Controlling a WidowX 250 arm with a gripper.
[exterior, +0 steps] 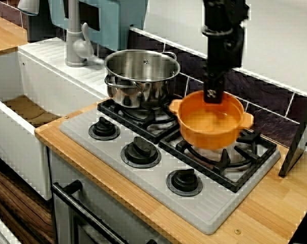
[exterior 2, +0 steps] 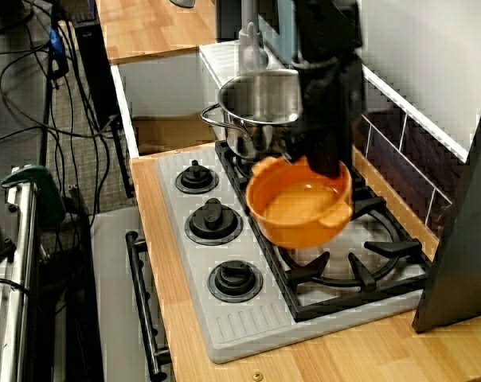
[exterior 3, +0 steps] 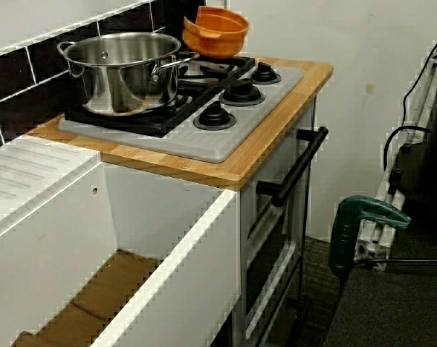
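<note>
Front view: steel pot (exterior: 138,92) beside bowl (exterior: 210,128)

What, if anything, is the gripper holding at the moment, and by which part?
The gripper holds the orange pot by the far side of its rim, between the pot's two handles.

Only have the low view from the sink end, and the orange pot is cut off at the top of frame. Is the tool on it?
Observer: Yes. In the front view the black tool is clamped on the back rim of the round orange two-handled pot.
Operator: Is it sitting on the burner?
Observer: No. The view from above shows it tilted and raised off the black burner grate beneath it.
Operator: Anything inside?
Observer: The front view looks into it, and it appears empty.
</note>
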